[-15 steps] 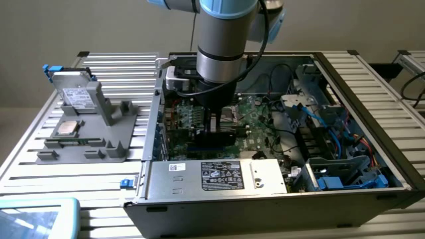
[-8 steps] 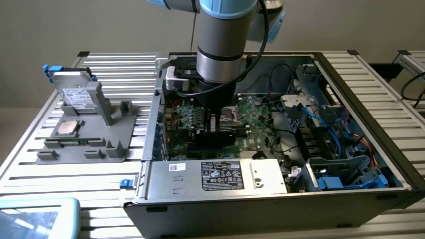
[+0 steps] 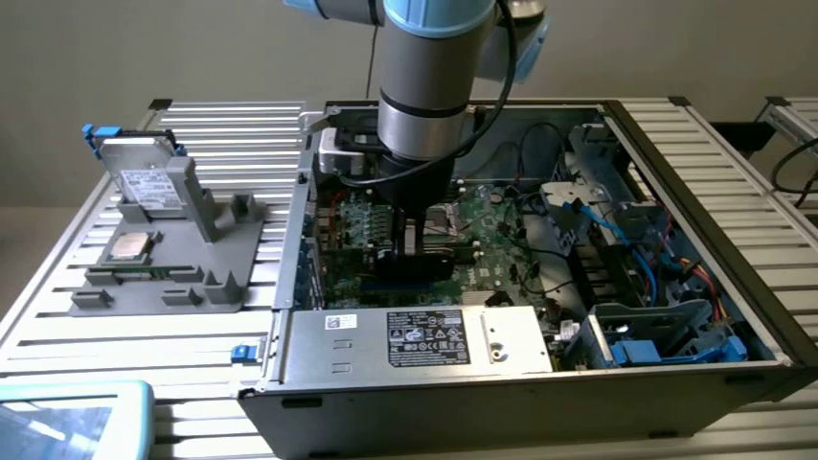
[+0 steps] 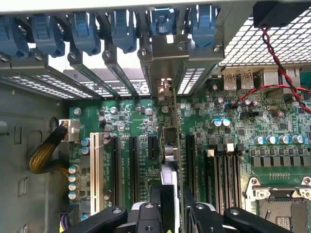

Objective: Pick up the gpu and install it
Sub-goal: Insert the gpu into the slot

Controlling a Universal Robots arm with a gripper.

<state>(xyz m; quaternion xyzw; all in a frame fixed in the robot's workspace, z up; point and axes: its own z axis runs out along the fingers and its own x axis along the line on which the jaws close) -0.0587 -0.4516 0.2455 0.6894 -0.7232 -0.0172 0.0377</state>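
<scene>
One thin gpu (image 4: 170, 145) stands on its edge over the green motherboard (image 4: 131, 111), in the exterior view's left part of the open computer case (image 3: 537, 407). Its silver end bracket (image 4: 165, 60) sits by the blue slot clips (image 4: 124, 29). The claw (image 4: 171, 196) squeezes the gpu from both sides.

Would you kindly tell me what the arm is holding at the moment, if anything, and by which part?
The gpu, edge-on over the motherboard; the jaws clamp its upper edge at the end away from its metal bracket.
</scene>
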